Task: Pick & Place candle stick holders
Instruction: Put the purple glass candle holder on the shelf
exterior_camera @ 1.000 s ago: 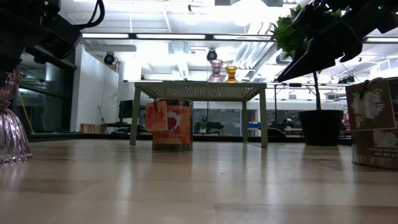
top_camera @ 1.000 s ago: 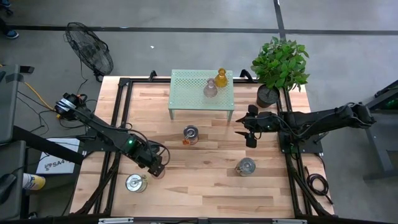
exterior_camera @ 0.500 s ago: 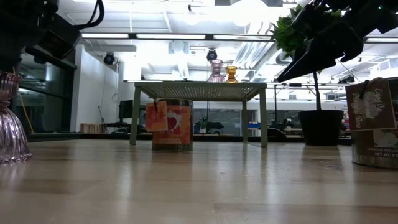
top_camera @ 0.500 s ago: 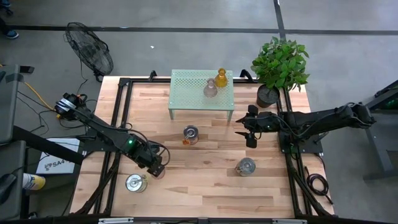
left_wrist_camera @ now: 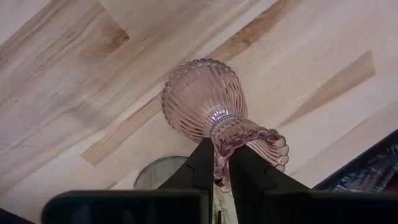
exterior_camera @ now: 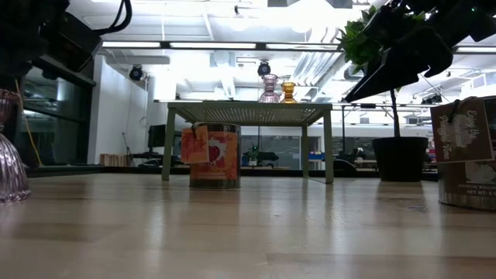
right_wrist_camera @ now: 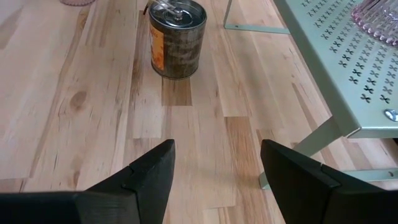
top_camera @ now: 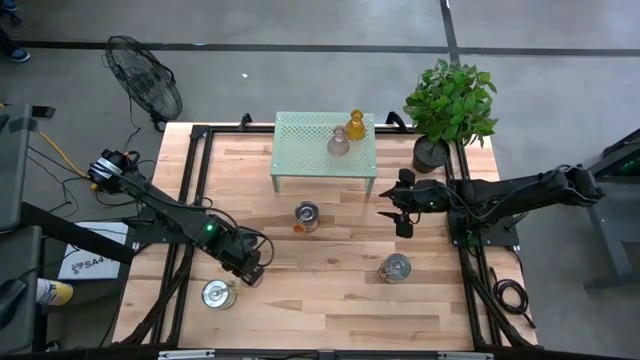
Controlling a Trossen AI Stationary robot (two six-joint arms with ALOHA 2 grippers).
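Since a second back: left gripper (left_wrist_camera: 221, 177) has closed on the pink holder (left_wrist_camera: 214, 109), pinching its rim edge between the fingers (left_wrist_camera: 200, 167). In the low view the holder (exterior_camera: 9, 147) has slid a little toward the frame's edge and looks slightly tipped; nothing else has shifted.

Landmark: the green stand (top_camera: 325, 148).

Nearest the front edge, well forward of the stand on the left-arm side: a silver tin (top_camera: 218, 294), and just beside it the left gripper (top_camera: 250, 272) with the pink holder under it, hidden from above. The holder's base looks to be on the wood or barely off it; cannot tell which.

Forward of the stand on the right-arm side: another silver tin (top_camera: 395, 267).

Just in front of the stand: the labelled tin (top_camera: 306, 214), upright.

Level with that tin, off the stand's right-arm end: right gripper (top_camera: 402, 208), fingers apart, nothing between them, hanging above the table (top_camera: 330, 300). Waiting.

On the stand top: a second pink holder (top_camera: 338, 143) and the amber holder (top_camera: 355, 126), close together.

Beyond the stand's right-arm corner: the plant (top_camera: 450, 105).

Step in hand: the grasp, just made. My guess at the target is the stand top.

Next move calls for a straight lift. The grip is on a thin scalloped rim, off-centre, so the glass may swing or slip; go slow and keep clear of the near tin.
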